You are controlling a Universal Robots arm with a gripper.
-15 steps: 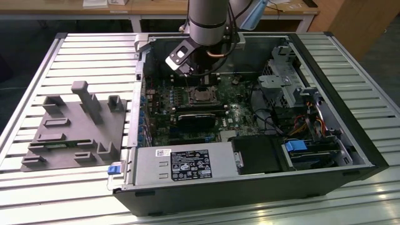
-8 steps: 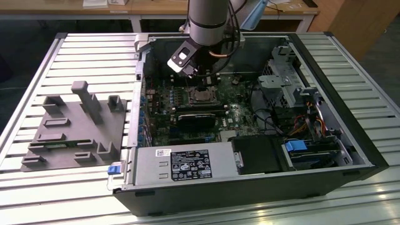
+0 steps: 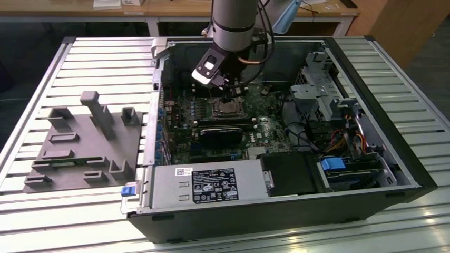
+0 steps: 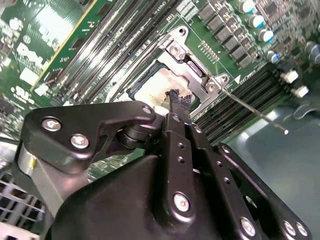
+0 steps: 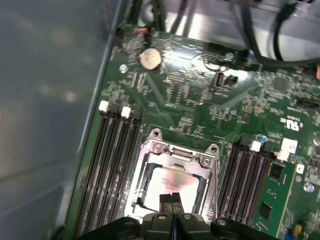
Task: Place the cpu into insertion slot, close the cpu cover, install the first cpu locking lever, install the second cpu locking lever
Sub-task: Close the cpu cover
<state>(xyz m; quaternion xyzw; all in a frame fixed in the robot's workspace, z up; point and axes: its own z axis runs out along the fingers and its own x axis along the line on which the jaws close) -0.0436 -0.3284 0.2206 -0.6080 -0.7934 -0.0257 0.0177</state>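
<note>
Silvery-tan cpu (image 5: 167, 181) seated in insertion slot (image 5: 141, 176), gripper (image 5: 172, 199) fingers pressed together, tips over cpu's edge

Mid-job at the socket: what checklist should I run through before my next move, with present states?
1. Pale silvery-tan square cpu seated in the silver-rimmed square insertion slot: ok.
2. Thin silvery windowed cpu cover lying down around it: ok.
3. Thin wire locking lever latched: not ok, it juts free beside the slot.
4. Black end effector shut, above the cpu's edge: ok.
5. End effector touching the cpu's top: cannot tell.
</note>
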